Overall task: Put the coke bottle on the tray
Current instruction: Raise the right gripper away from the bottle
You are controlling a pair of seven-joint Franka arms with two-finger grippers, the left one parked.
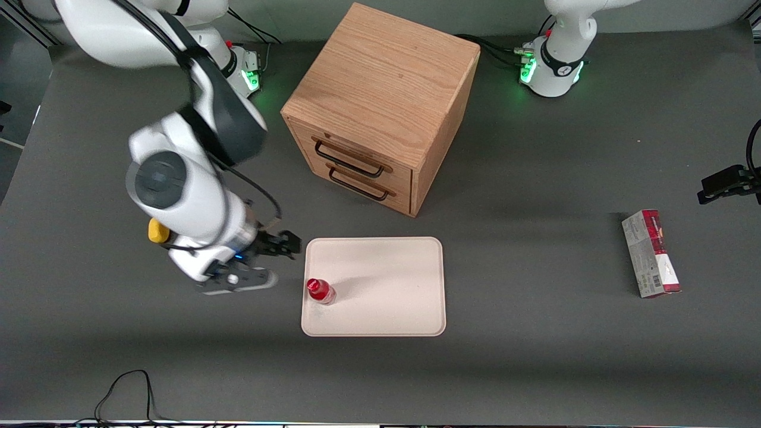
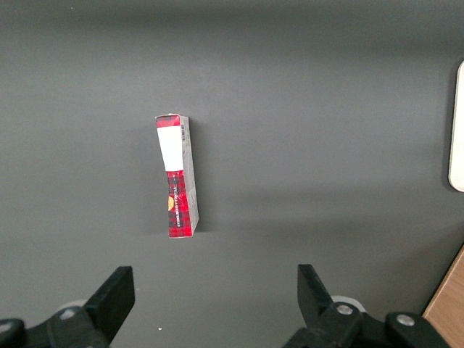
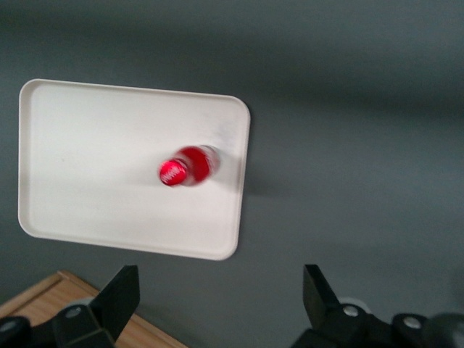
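The small red coke bottle [image 1: 320,291] stands upright on the pale cream tray [image 1: 386,279], near the tray's edge toward the working arm's end of the table. In the right wrist view the bottle [image 3: 187,167] shows from above on the tray [image 3: 87,167]. My right gripper [image 1: 284,244] is open and empty. It hangs above the bare table beside the tray, apart from the bottle and a little farther from the front camera than it. Its fingers [image 3: 123,293] stand wide apart.
A wooden cabinet [image 1: 380,101] with two drawers stands farther from the front camera than the tray; its corner shows in the right wrist view [image 3: 43,293]. A red-and-grey carton box [image 1: 651,254] lies toward the parked arm's end of the table, also in the left wrist view [image 2: 179,176].
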